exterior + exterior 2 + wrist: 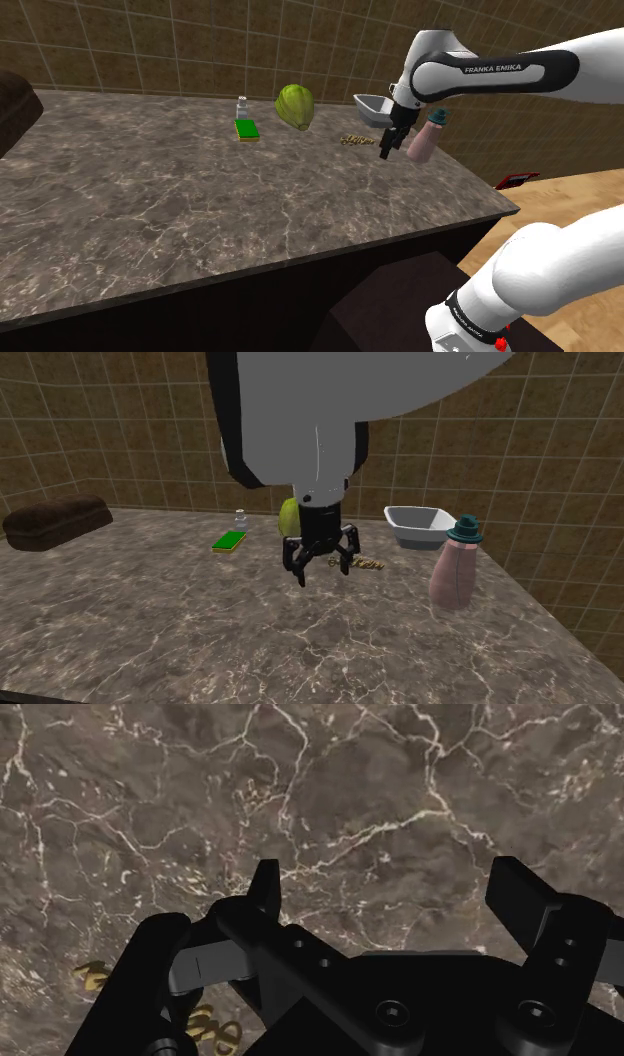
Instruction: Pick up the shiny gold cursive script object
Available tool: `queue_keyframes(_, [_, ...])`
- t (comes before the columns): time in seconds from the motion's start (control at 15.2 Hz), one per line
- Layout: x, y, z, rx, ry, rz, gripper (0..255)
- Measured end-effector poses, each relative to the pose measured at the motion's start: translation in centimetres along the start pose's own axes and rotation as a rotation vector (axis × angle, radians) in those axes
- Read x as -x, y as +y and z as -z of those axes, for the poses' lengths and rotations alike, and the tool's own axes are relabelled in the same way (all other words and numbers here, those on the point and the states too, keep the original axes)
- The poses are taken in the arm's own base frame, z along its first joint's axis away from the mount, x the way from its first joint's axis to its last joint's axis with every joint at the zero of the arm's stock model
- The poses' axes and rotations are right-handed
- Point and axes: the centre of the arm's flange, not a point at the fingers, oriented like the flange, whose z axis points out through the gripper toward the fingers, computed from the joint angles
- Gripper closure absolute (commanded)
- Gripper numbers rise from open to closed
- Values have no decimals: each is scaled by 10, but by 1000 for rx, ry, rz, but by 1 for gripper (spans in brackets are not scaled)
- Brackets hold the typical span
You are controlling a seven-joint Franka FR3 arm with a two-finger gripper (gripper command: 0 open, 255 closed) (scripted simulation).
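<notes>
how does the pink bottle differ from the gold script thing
The pink bottle stands upright and tall; the gold script lies flat and low. The bottle is pale pink with a teal cap; the script is gold throughout. Both rest on the veined counter.

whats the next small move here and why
Probably slide the end effector sideways toward the gold script before lowering. It hangs open over the counter, and in the wrist view the script lies off beside one finger's base, not between the fingers, so closing or descending now would likely miss it.
</notes>
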Motion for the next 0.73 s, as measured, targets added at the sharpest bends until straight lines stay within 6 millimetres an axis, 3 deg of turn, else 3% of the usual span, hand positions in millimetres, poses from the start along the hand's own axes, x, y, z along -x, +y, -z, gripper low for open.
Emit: queue_keyframes(0.73, [-96,74,-46,105,47,90,0])
